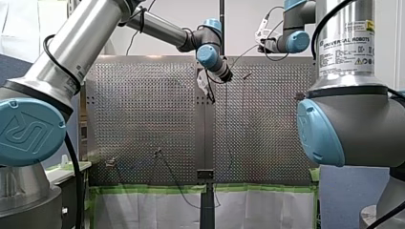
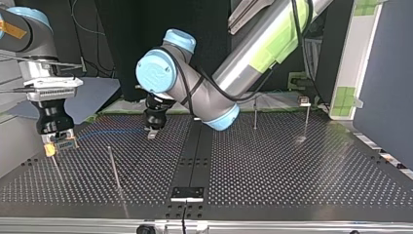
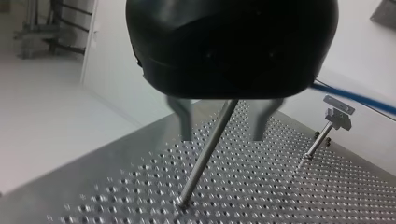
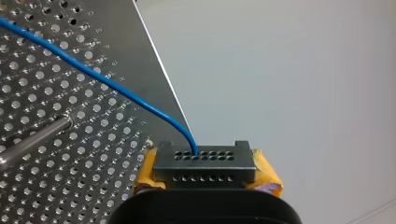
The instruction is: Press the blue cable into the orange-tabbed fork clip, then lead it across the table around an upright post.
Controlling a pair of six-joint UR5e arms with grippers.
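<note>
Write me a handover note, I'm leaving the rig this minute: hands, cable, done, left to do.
Left hand: open, empty, an upright post seen between its fingers.
Right hand: shut on the connector block at the end of the blue cable, at the top view's left.
The cable runs from it toward the left hand.
Done: cable end gripped.
Left: no view shows the cable seated in the fork clip or round a post; both remain.

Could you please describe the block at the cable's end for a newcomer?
At the top view's left, my right arm ends in my right gripper. Between its yellow pads sits a holed black block, the only part the blue cable enters.
</note>
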